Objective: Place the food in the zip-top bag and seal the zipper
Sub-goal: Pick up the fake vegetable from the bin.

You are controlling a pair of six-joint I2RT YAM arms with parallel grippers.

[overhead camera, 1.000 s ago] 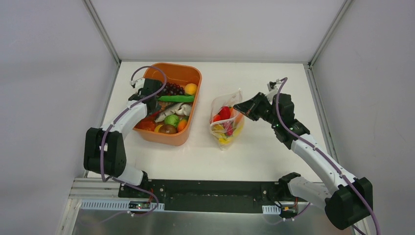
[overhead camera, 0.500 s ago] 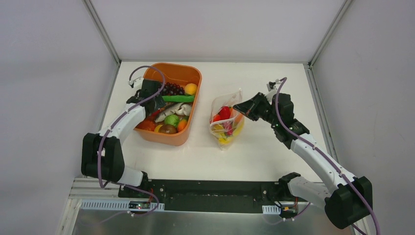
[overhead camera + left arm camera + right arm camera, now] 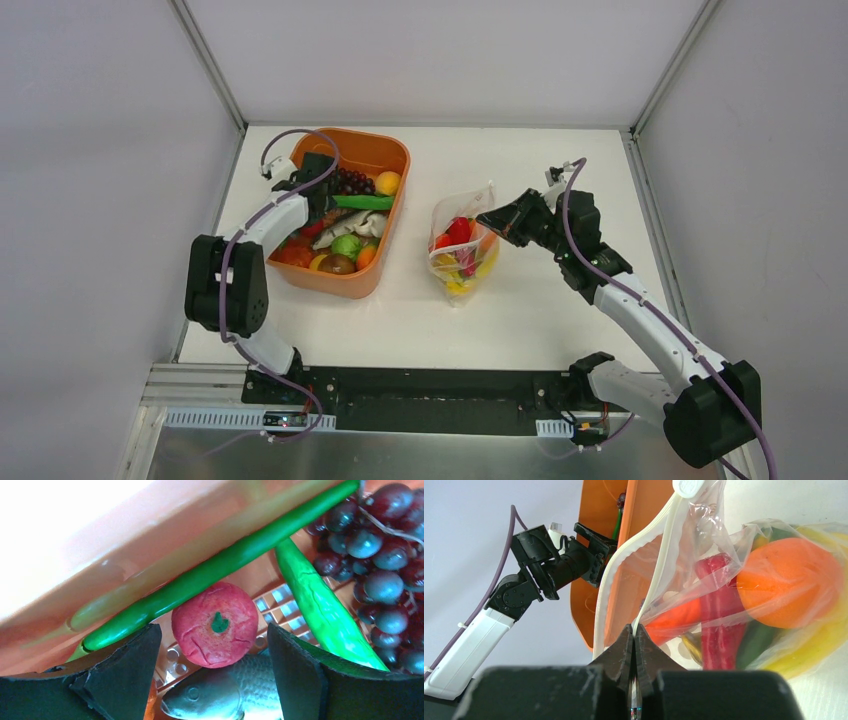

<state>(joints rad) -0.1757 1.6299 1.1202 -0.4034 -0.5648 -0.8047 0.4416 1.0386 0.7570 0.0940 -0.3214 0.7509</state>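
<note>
Reaching into the orange tub (image 3: 392, 152) with the left jaws. They stand apart, one pad (image 3: 295, 680) on each side of a red toy tomato (image 3: 215, 625), with nothing gripped yet. The tomato lies on the tub's grid floor, wedged between a long green bean pod (image 3: 225, 567) and a grey toy fish (image 3: 227, 695). A cucumber (image 3: 320, 607) and a bunch of grapes (image 3: 382, 555) lie to its right.

Right jaws: together, clamped on one lip of the zip-top bag (image 3: 462, 245) at the zipper (image 3: 621, 575). The bag rests on the bench right of the tub and apart from it, mouth open toward the far side. Inside it are an orange (image 3: 791, 582), a red chilli (image 3: 719, 615) and some yellow pieces lower down.

Step in hand, as I judge it: pick the tomato.
- Centre the pads on its widest part and come down clear of the fish.
- Close gently, because a smooth round toy may squirt out.
- Lift straight up so the bean pod is not dragged along.
- Hold the bag lip high and steady on the right so the mouth gapes for the drop.

Surface: white bench (image 3: 520, 310), smooth, so the light bag could slide if tugged.

Room: plain pale walls (image 3: 100, 150), with aluminium posts (image 3: 210, 65) at the far corners.
</note>
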